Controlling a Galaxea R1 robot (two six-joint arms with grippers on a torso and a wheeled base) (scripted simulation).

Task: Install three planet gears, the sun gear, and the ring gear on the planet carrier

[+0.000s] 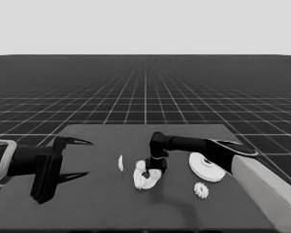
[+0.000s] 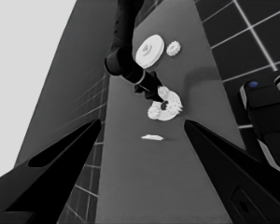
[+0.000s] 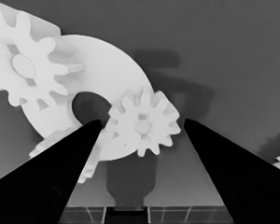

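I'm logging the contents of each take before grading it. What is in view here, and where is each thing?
Smaller round part: one, white, middle of the table, under the right gripper.
Gears on it: three, white, around its centre hole; one lies between the right gripper's fingers, and another is partly hidden by a finger.
Loose gear: one, white, on the table in front of the larger round part.
Larger round part: one, white, right of the middle, partly under the right arm.
Thin white piece: one, left of the smaller round part.
Table: one, dark.
Left gripper: black, open, parked over the table's left end.
Right gripper: black, open, down over the smaller round part.
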